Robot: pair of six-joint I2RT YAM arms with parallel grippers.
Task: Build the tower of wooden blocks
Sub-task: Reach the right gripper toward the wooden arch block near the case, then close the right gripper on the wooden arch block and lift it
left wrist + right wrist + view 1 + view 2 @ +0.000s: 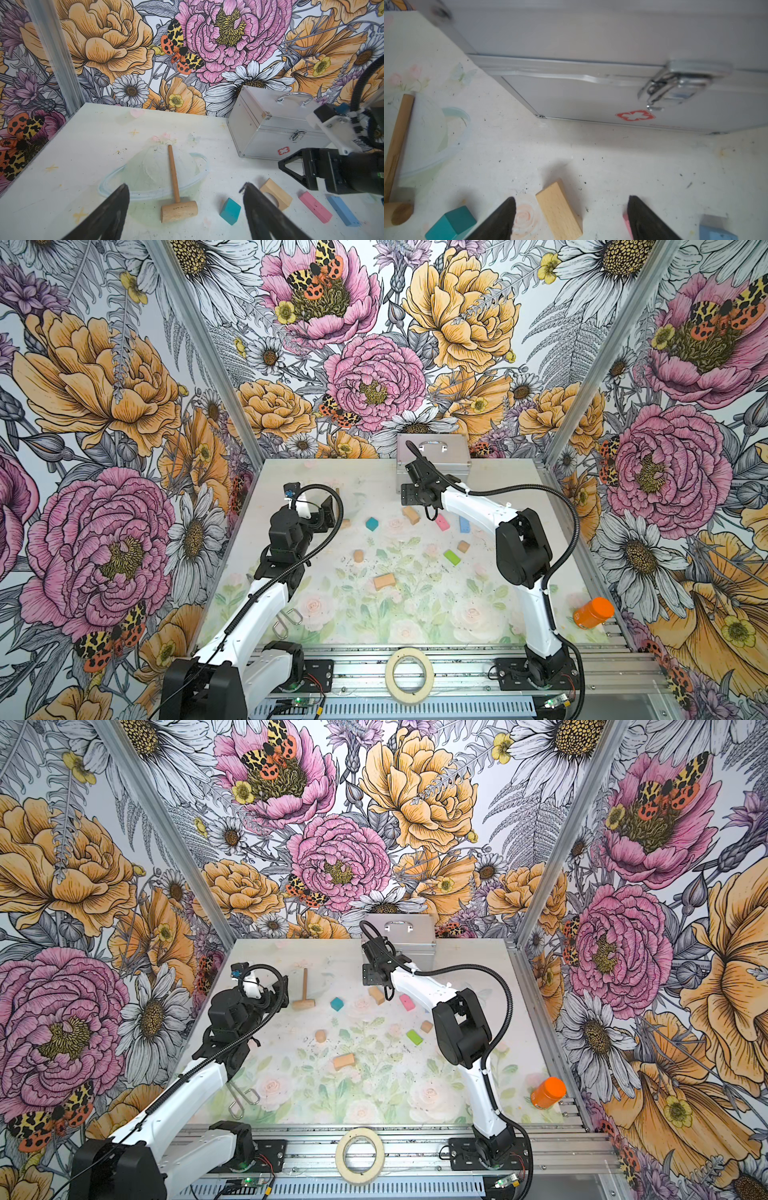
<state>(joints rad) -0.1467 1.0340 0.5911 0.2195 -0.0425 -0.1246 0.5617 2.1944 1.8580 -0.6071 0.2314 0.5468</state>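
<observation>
the left end effector and the right end effector both stand wide and empty, the right one just over a tan arch block between the teal cube and pink brick, and the wood blocks lie singly, spread over the middle of the surface.

Left pincer, jaws spread wide, frames a wooden mallet; a teal block lies near its head
</observation>
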